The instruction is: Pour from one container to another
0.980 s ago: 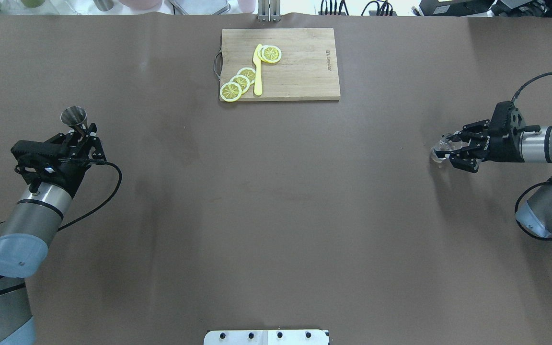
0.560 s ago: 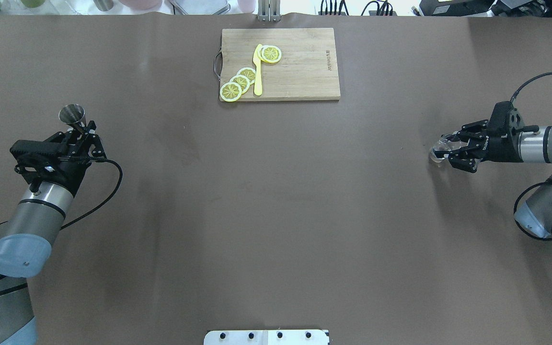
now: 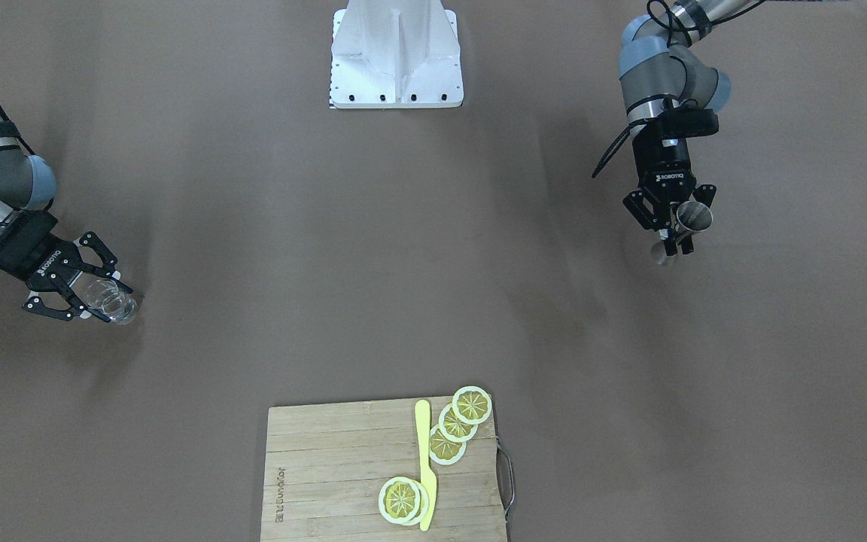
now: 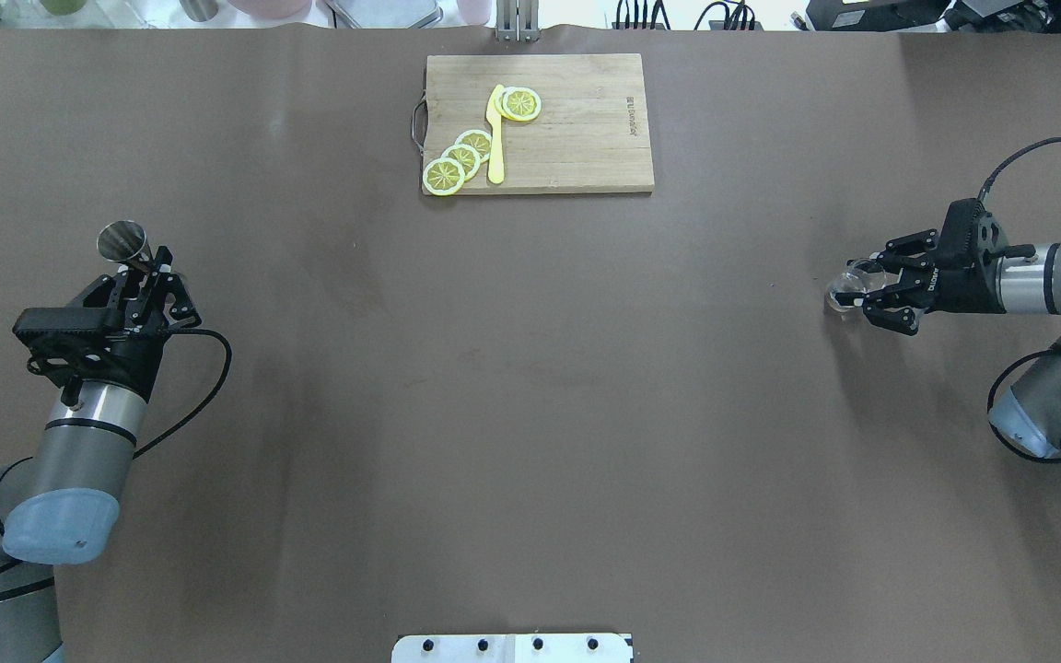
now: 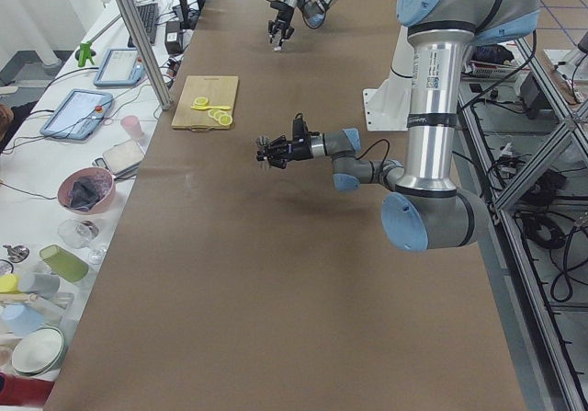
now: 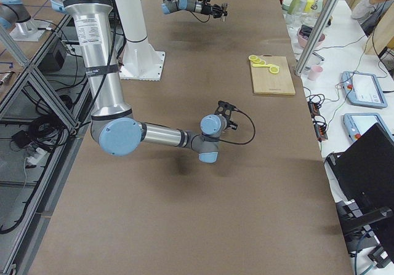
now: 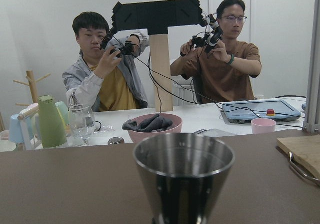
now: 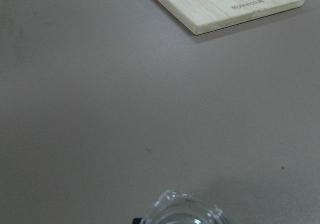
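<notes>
— Two vessels are held clamped, well to either side of the wooden cutting board (image 4: 577, 129): grey steel hourglass jigger (image 4: 121, 241) in the left gripper (image 4: 147, 269), clear faceted glass tumbler (image 4: 841, 293) in the right gripper (image 4: 865, 293).
— Bringing together is called for before tilting; nothing is seen between, only yellow lemon slices (image 4: 461, 157) and a yellow knife on the board.

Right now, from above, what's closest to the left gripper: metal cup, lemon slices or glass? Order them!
1. Metal jigger, held in the left gripper itself.
2. Lemon slices, on the cutting board at the far middle.
3. Glass tumbler, in the right gripper, across the table.
</notes>
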Action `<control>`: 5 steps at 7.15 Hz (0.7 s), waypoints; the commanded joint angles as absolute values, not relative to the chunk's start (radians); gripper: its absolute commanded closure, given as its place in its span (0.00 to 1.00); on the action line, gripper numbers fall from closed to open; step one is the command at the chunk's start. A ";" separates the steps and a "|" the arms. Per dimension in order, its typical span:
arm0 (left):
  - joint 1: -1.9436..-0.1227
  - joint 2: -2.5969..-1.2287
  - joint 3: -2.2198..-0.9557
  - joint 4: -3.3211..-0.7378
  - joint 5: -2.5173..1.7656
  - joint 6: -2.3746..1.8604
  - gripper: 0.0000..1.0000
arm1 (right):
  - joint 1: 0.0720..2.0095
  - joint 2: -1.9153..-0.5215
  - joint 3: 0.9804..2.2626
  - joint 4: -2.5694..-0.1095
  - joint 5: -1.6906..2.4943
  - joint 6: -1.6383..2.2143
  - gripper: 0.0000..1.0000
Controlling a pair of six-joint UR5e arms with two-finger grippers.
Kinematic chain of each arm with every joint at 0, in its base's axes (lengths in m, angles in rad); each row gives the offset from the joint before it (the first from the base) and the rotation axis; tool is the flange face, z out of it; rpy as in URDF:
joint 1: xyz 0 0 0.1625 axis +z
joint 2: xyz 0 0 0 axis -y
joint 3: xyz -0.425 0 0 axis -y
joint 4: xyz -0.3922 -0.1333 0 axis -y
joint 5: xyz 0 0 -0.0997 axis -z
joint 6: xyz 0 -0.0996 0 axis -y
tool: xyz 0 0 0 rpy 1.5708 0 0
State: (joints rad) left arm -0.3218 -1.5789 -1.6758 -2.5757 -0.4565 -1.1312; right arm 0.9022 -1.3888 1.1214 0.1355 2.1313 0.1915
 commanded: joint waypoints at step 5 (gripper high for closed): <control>-0.319 -1.566 -1.612 -2.548 -0.416 -1.318 1.00 | 0.913 -1.411 1.144 0.137 2.238 0.072 1.00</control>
